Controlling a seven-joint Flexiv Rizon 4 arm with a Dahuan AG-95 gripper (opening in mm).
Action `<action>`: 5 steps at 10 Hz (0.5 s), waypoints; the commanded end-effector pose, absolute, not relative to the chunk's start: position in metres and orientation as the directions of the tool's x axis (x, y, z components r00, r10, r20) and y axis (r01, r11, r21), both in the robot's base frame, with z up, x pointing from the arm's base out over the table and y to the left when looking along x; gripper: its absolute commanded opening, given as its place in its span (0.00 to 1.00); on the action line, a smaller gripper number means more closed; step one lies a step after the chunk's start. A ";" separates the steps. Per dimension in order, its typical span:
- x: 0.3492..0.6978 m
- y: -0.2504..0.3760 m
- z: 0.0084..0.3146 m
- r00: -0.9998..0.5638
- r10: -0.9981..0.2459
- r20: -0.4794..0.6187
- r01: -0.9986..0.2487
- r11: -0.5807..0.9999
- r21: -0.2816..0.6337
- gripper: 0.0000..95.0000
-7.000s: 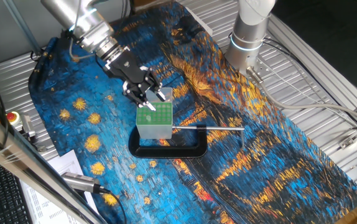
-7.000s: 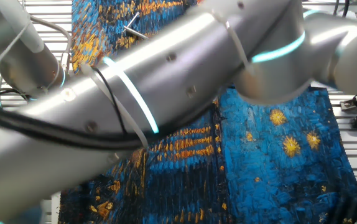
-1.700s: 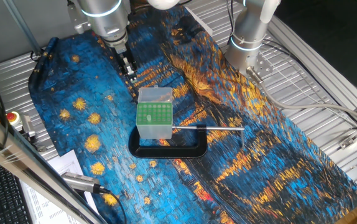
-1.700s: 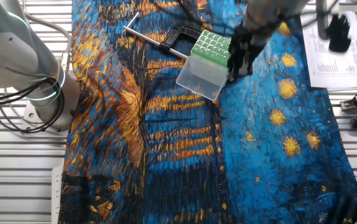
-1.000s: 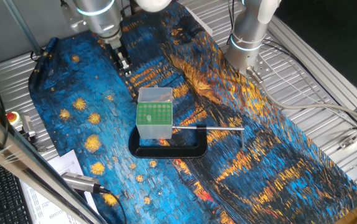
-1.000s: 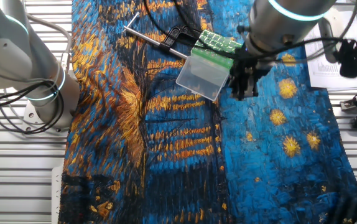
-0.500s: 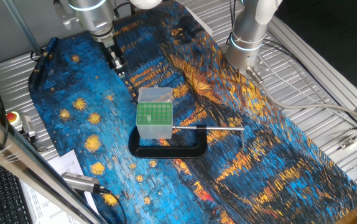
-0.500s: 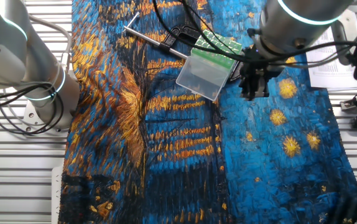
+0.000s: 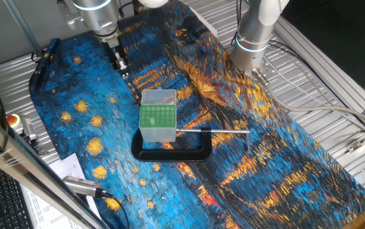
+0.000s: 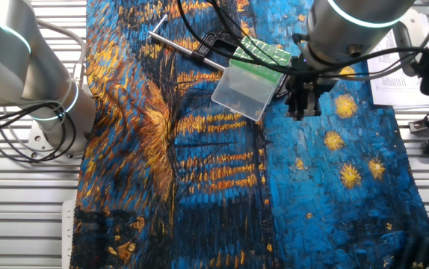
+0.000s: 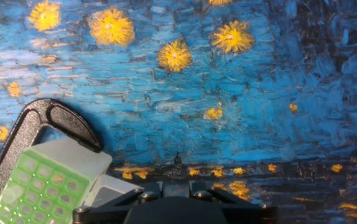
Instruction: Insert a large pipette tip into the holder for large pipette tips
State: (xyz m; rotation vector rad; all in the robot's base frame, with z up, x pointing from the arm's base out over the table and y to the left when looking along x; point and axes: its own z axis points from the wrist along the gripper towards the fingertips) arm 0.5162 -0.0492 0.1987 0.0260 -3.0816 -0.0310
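Note:
The holder for large pipette tips [image 9: 158, 118] is a frosted-white box with a green holed top plate. It stands on the blue painted cloth, held by a black C-shaped clamp [image 9: 172, 152]. It also shows in the other fixed view [image 10: 243, 88] and at the lower left of the hand view [image 11: 45, 180]. My gripper [image 9: 120, 63] hangs over the cloth beside the box, apart from it, also seen in the other fixed view [image 10: 303, 101]. Its fingers stand apart with nothing between them. No large pipette tip shows clearly in any view.
The clamp's metal rod [image 9: 214, 131] sticks out to the right of the box. A second arm's base [image 9: 252, 38] stands at the back right. A silver pen-like cylinder [image 9: 81, 186] and papers [image 9: 68, 168] lie at the front left.
My gripper has moved well away from the box over the cloth and has hardly moved in the last half second. The box and clamp have not moved.

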 end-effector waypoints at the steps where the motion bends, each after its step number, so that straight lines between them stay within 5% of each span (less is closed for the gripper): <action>1: 0.513 -0.050 0.199 -0.998 -0.017 0.058 -0.016 1.000 0.014 0.20; 2: 0.513 -0.050 0.199 -0.998 -0.016 0.057 -0.015 1.000 0.013 0.00; 5: 0.513 -0.050 0.199 -0.998 -0.012 0.056 -0.011 1.000 0.016 0.00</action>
